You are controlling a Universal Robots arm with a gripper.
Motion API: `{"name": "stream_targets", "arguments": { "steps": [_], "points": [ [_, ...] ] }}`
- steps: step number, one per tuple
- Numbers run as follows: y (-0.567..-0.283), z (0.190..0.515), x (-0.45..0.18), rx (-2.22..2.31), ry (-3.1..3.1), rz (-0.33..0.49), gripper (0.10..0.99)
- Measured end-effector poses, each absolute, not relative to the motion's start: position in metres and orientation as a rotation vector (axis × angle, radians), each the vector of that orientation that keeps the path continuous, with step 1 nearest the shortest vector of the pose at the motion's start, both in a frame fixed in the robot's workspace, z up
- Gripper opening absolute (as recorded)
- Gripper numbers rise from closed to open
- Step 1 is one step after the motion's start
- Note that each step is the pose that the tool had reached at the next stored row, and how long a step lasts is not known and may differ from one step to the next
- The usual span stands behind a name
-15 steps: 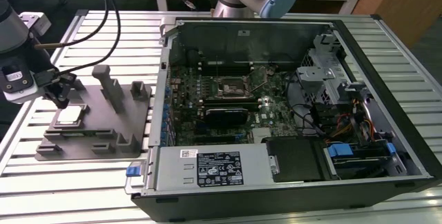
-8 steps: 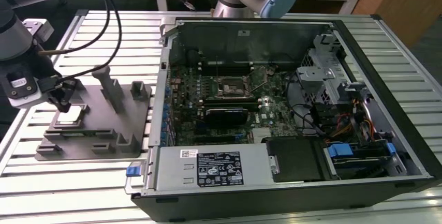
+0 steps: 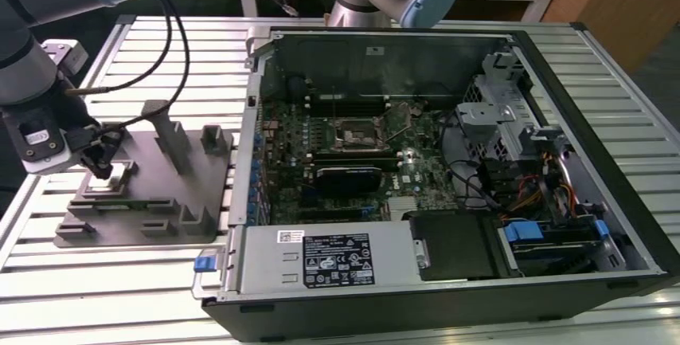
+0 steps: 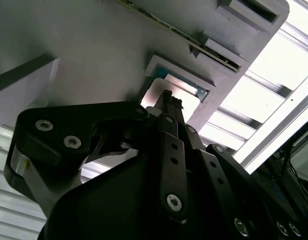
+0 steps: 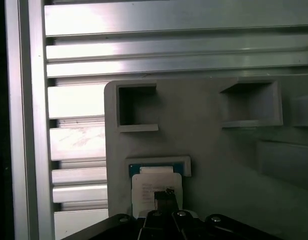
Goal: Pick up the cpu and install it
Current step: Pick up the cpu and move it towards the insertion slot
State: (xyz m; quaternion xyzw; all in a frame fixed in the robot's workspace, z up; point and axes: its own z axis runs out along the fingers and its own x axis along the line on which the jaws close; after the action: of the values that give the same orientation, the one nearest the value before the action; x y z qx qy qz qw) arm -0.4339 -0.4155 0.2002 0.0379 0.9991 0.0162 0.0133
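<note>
gripper point(image 5: 166, 194) over cpu point(image 5: 143, 192), cpu in tray point(image 5: 209, 150) recess by edge

We see grey tray point(image 3: 159, 201) w/ upright blocks on slatted surface point(image 3: 107, 281), just beside open PC case point(image 3: 425, 313) w/ PSU point(image 3: 266, 273).

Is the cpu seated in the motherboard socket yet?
No. In the first wrist view the cpu lies in a recess of the grey tray, with the gripper right over it.
</note>
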Motion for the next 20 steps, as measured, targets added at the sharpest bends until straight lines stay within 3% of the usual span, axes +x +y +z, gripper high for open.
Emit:
{"name": "stream_targets", "arguments": {
  "steps": [9, 11, 13, 14, 16, 17, 19, 20],
  "points": [
    [-0.4155, 0.1976, -0.4339, 0.118, 3.113, 0.05, 0.114],
    [-0.4155, 0.1975, -0.434, 0.118, 3.113, 0.05, 0.165],
    [-0.4155, 0.1975, -0.4339, 0.118, 3.113, 0.05, 0.29],
    [-0.4155, 0.1975, -0.4339, 0.118, 3.112, 0.05, 0.29],
    [-0.4155, 0.1975, -0.434, 0.118, 3.113, 0.05, 0.412],
    [-0.4155, 0.1975, -0.4339, 0.118, 3.112, 0.05, 0.412],
    [-0.4155, 0.1974, -0.4339, 0.118, 3.113, 0.05, 0.525],
    [-0.4155, 0.1974, -0.4339, 0.118, 3.112, 0.05, 0.525]
  ]
}}
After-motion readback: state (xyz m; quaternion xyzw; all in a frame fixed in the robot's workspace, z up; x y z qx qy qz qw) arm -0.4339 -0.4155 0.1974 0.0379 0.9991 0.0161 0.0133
